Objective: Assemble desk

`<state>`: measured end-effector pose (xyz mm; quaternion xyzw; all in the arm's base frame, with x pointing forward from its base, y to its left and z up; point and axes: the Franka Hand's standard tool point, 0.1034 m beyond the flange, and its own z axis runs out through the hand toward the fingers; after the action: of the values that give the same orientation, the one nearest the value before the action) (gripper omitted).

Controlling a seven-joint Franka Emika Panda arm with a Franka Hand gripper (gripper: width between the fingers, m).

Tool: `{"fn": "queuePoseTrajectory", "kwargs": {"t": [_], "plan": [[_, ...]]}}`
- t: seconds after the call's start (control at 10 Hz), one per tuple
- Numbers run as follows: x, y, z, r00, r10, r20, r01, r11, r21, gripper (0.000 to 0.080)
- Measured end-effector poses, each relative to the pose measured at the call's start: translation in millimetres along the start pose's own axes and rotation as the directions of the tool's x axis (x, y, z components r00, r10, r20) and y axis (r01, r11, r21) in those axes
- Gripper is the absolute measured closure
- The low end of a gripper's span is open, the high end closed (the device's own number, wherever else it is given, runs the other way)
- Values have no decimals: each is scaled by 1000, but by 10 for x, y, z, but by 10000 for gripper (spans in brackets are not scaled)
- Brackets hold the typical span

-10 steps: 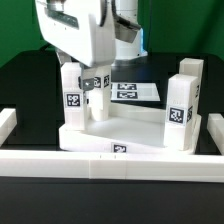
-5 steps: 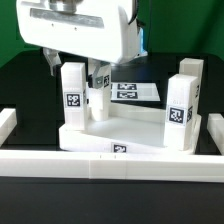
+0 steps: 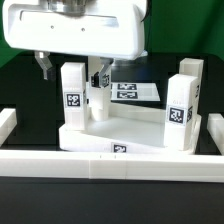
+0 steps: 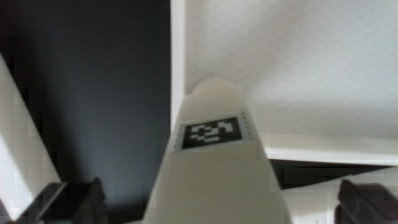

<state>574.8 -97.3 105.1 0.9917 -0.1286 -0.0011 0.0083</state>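
The gripper [image 3: 70,68] stood directly above the leg [image 3: 72,95] at the near corner on the exterior view's left, with its fingers [image 3: 42,66] spread wide and holding nothing. In the exterior view one fingertip showed on the left of the leg's top and the other on its right, so the leg lay between them and below. The leg stood upright in the tabletop [image 3: 135,128], its long axis vertical and in line with the approach from above. The wrist view agreed: the leg [image 4: 217,160] ran up the middle of the picture with its tag facing the camera, and a dark fingertip [image 4: 71,200] sat on each side of it, apart from its faces. Contact with the leg could not be confirmed. The tabletop rested on the black counter [image 3: 25,90] behind the long white border rail [image 3: 110,160], and further legs [image 3: 181,110] stood upright at its other corners. Judged from this alignment, the coming move called for closing across its narrow faces
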Motion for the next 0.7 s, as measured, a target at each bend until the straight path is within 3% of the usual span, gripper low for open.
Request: {"fn": "queuePoseTrajectory", "kwargs": {"t": [0.4, 0.6, 0.7], "plan": [[4, 52, 1, 976, -219, 1, 219, 976, -3, 150], [4, 52, 1, 977, -215, 1, 215, 977, -3, 150], [4, 54, 1, 977, -215, 1, 215, 977, -3, 241]]}}
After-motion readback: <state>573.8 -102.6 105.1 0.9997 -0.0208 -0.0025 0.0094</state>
